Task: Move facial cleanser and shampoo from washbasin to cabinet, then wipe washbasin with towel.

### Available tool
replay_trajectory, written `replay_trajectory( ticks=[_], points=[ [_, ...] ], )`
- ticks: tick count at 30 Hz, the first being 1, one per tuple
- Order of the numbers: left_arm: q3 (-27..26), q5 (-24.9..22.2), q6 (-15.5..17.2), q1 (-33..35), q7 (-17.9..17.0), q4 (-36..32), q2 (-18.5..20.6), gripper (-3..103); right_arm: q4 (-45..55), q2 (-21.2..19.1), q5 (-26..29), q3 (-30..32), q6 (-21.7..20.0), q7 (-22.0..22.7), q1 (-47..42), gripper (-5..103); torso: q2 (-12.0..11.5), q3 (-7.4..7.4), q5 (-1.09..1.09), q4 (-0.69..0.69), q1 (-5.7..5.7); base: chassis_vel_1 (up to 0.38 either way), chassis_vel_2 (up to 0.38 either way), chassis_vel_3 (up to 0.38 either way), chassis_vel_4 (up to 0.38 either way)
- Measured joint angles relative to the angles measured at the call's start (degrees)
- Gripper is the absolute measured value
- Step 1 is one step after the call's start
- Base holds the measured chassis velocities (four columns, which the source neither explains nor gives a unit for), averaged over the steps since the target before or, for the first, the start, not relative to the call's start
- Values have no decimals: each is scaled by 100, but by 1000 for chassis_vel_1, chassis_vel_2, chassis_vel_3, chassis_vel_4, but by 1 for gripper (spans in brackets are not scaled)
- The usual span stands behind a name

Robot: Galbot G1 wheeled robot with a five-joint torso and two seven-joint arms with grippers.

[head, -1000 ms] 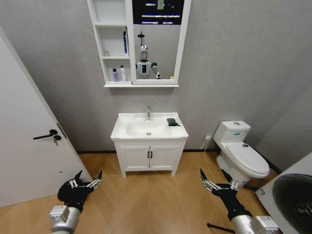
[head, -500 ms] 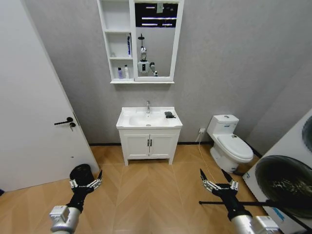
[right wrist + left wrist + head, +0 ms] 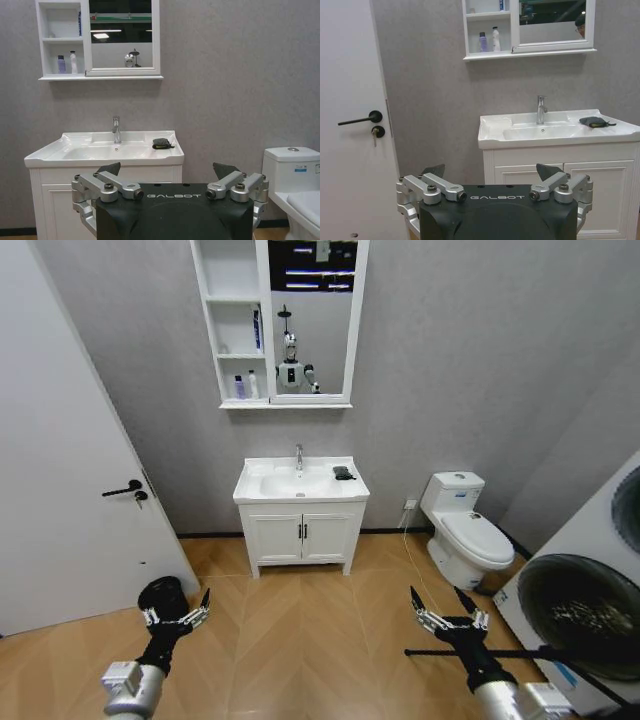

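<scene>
Both arms are carried low and forward over the wooden floor, well apart from the vanity. The left claw (image 3: 176, 615) is spread, its fingers wide and nothing between them; the right claw (image 3: 447, 618) is likewise spread and empty. This reads as a travelling posture: neither arm is within reach of anything, and open fingers held clear of the furniture suit a robot that is driving, not handling.

The washbasin (image 3: 300, 483) stands against the grey wall beneath the cabinet (image 3: 236, 325). Its rim carries no bottles. Two small bottles (image 3: 487, 40), one purple and one white, stand side by side on the lowest shelf of the cabinet, and a darker blue one (image 3: 257, 328) stands on the shelf above. On that evidence the transfer of cleanser and shampoo appears complete. The towel (image 3: 344, 473) lies bunched on the basin's flat rim to the right of the tap (image 3: 298, 455), near the back corner, where either arm could take it once the robot closes in. Wiping is judged not yet begun.

Against the picture half a second earlier, the whole scene has shifted slightly, which is camera movement with the robot. The towel and bottles hold the same places, and both claws keep the same spread.
</scene>
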Motion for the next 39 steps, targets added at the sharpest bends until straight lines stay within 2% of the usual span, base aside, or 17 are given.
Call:
replay_trajectory(
  ticks=[23, 33, 36, 39],
  points=[
    [-1, 0, 0, 0, -1, 0, 0, 100, 0, 0, 0, 0, 0, 0, 0, 100, 1, 0, 0, 0, 2, 21, 16, 28, 28],
    [1, 0, 0, 1, 0, 0, 0, 100, 0, 0, 0, 0, 0, 0, 0, 100, 0, 0, 2, 1, 1, -119, -122, 123, 112],
    [3, 0, 0, 0, 0, -1, -1, 100, 0, -1, 0, 2, 0, 1, 0, 100, -1, 1, 5, -3, 3, -103, -129, 120, 61],
    [2, 0, 0, 1, 1, 0, -1, 100, 0, -1, 0, 1, 0, 1, 0, 100, 0, 0, 1, 2, 1, -25, -63, 53, 8]
  ],
)
